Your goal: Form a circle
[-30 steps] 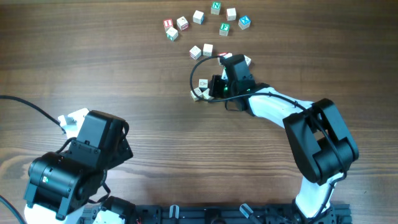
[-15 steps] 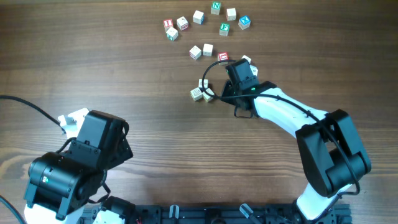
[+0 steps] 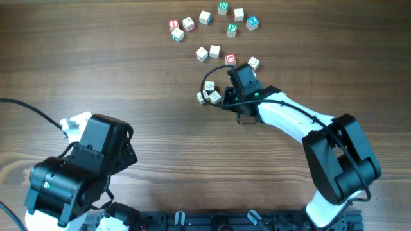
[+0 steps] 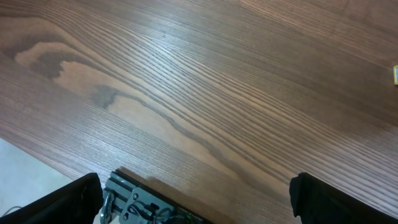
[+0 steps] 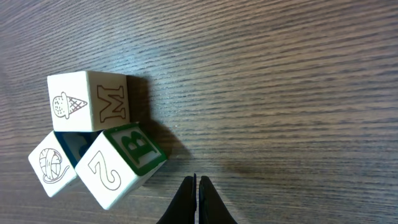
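Note:
Three pale wooden letter cubes huddle together mid-table [image 3: 209,94]. In the right wrist view they are an M cube [image 5: 90,101], a tilted cube with a green B and a 2 [image 5: 121,163], and a yarn-ball cube [image 5: 53,165]. My right gripper [image 5: 196,185] is shut and empty, its tips on the wood just right of the B cube, apart from it; seen from overhead the right gripper [image 3: 224,98] lies beside the cluster. Several more cubes lie in a loose arc behind [image 3: 223,8]. No ring shows. My left gripper [image 4: 199,205] is open over bare wood.
Loose cubes sit close behind the right wrist: a pair [image 3: 208,52], a red-lettered cube [image 3: 230,59] and another pale cube [image 3: 254,63]. A black cable loop [image 3: 207,76] arcs over the cluster. The left arm [image 3: 80,167] is at the front left beside a black rail [image 3: 225,221].
My right gripper drew back to the right off the three-cube cluster, uncovering it, then edged slightly back toward it. The cubes hardly shifted. The left arm stayed still.

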Available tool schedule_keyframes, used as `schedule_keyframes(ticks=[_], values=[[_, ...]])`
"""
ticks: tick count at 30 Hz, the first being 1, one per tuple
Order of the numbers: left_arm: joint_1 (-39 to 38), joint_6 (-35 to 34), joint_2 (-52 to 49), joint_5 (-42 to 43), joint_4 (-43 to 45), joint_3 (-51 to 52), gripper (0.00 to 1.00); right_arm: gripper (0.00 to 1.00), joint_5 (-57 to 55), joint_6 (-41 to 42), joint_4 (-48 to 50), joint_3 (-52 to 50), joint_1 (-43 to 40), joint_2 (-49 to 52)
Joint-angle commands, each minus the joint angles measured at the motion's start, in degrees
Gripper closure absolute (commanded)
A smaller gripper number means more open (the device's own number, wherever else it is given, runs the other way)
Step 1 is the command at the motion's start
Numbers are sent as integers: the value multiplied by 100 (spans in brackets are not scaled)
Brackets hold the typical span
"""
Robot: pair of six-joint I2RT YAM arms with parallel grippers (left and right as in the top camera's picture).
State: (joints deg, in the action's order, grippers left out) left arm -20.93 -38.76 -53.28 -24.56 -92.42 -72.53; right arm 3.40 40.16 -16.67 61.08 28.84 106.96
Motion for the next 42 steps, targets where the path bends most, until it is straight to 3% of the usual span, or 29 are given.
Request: schedule_keyframes(ticks=[1, 42], values=[[33, -94, 13, -4, 2, 22, 0, 95, 122, -131, 55, -79, 24, -120], [33, -94, 13, -4, 2, 22, 0, 95, 284, -254, 566, -157, 120, -44]])
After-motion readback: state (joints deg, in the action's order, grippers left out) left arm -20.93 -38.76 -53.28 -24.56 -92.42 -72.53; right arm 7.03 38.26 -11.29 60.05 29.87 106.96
